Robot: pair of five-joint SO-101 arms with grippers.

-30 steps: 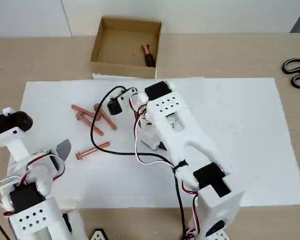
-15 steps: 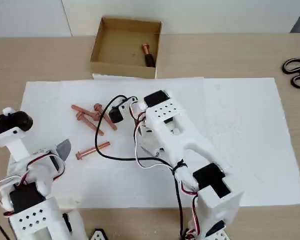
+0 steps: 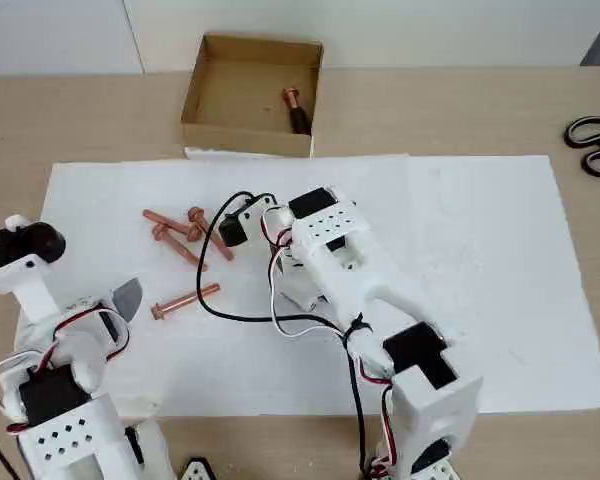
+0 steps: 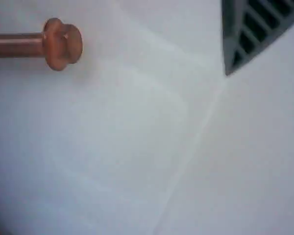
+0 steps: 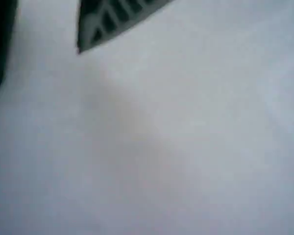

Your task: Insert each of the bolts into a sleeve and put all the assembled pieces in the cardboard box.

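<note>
Bolt (image 4: 39, 44) lies untouched near the left tool (image 3: 128, 297), seemingly empty; how far open, I cannot tell.

Scissors (image 3: 592, 145) lie on the table (image 3: 460, 110) beside white paper (image 3: 480, 260).

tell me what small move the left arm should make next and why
Probably slide the left gripper across to the lone bolt and centre it over the shank. That bolt lies flat on the white sheet, apart from the three clustered bolts, and it looks the nearest one to that gripper. Its head shows close in the left wrist view.
</note>
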